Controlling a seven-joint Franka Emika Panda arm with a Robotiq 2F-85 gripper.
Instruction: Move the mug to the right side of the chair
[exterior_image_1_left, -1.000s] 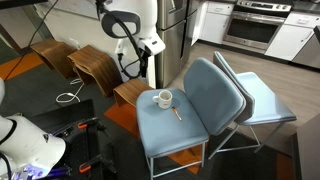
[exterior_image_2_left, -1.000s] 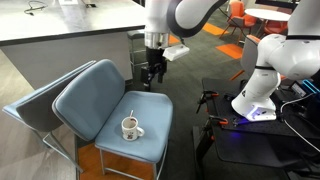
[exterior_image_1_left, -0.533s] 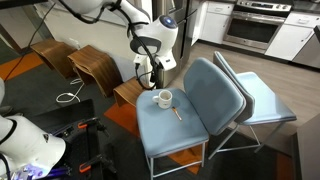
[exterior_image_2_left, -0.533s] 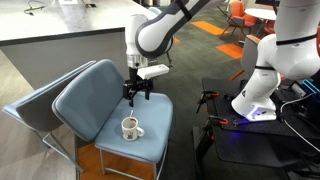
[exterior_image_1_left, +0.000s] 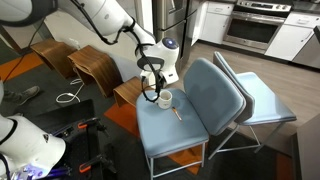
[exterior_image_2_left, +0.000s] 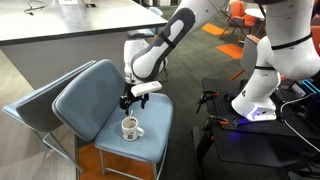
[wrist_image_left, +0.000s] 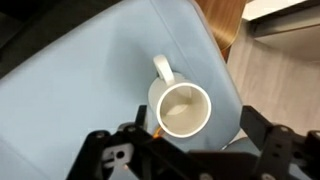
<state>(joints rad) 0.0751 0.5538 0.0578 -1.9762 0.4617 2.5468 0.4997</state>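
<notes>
While the gripper (wrist_image_left: 185, 158) hangs with jaws spread just above the mug (wrist_image_left: 180, 108), an off-centre descent could strike the rim and tip it. The mug stands on the chair (wrist_image_left: 70, 90) seat, so a shove might slide it off the seat's edge.

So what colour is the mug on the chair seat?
The mug is white, with a pale cream inside; the wrist view shows it best.

text: none legible | labels/brands: none legible | numbers/signs: none legible in any view
</notes>
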